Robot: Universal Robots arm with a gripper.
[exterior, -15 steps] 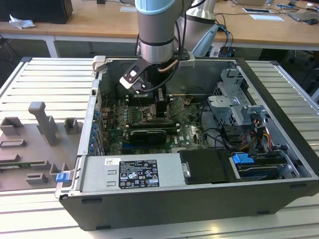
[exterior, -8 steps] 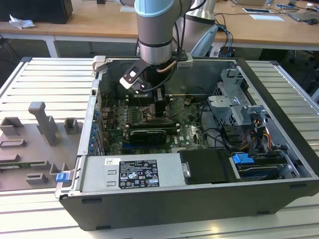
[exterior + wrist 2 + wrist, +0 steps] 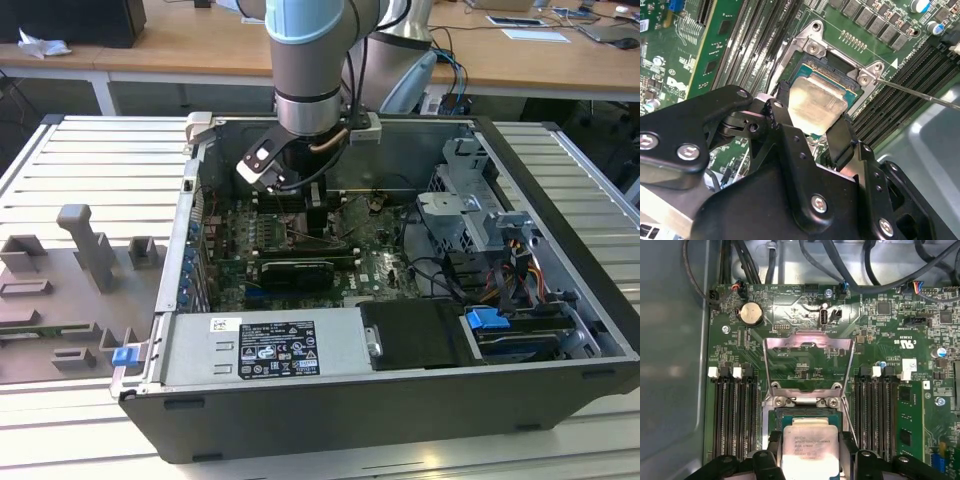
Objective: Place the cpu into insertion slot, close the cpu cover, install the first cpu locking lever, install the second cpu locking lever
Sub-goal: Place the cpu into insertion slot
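In the exterior view the arm [image 3: 310, 60] reaches down into the open computer case [image 3: 400, 395] on the table [image 3: 80, 150]. Its gripper [image 3: 312, 205] is low over the middle of the motherboard [image 3: 380, 255].

In the second wrist view the fingers [image 3: 842, 137] are spread wide on two opposite edges of the cpu [image 3: 815, 105]. The cpu sits over the socket [image 3: 827, 67], well in from the motherboard's edges; whether it bears on the socket I cannot tell. A thin locking lever [image 3: 915, 92] juts clear to one side.

In the first wrist view the cpu cover [image 3: 807, 342] stands tipped up off the socket, so the way down is open. To do this step well, I judge, the cpu must be kept level and its edges squared to the socket. It should go straight down with no sideways sliding, and the fingers should ease only once it lies flat.
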